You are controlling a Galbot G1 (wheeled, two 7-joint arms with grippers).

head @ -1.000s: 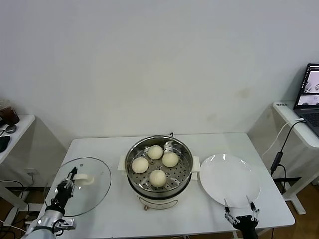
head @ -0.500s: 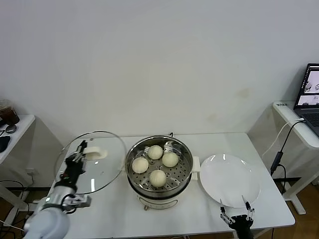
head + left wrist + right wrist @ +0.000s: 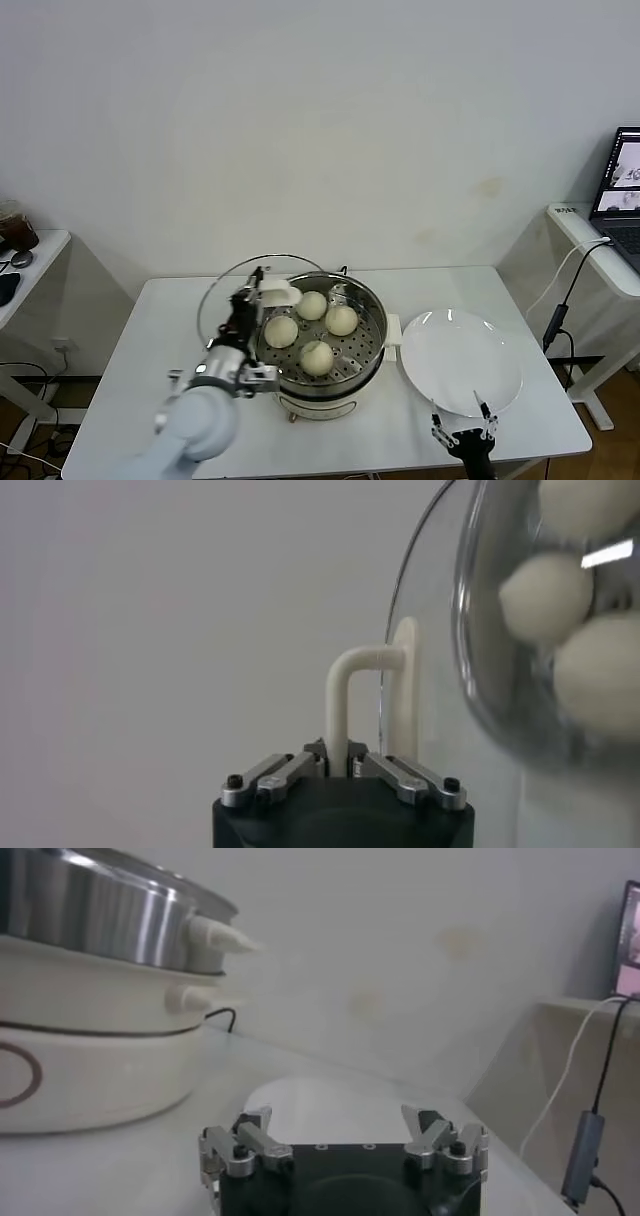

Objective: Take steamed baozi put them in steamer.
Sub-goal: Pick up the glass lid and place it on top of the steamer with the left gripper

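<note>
Four steamed baozi [image 3: 312,331] — smooth, round, cream-white dough buns — already sit inside the steamer [image 3: 320,345], a shiny round stainless-steel pot with a perforated tray, at the centre of the white bench [image 3: 190,405]. The loading looks done; the step in hand appears to be covering the pot. The left end effector [image 3: 247,309] is clenched on the white loop handle [image 3: 365,695] of a round clear glass lid [image 3: 240,290], held tilted above the steamer's rim at about 9 o'clock. Next, the lid likely needs levelling and centring over the rim before lowering. The right end effector [image 3: 462,432] waits with its fingers spread and nothing in them at the bench's near edge, about 5 o'clock, just beside a flat, bare white plate [image 3: 460,360].
</note>
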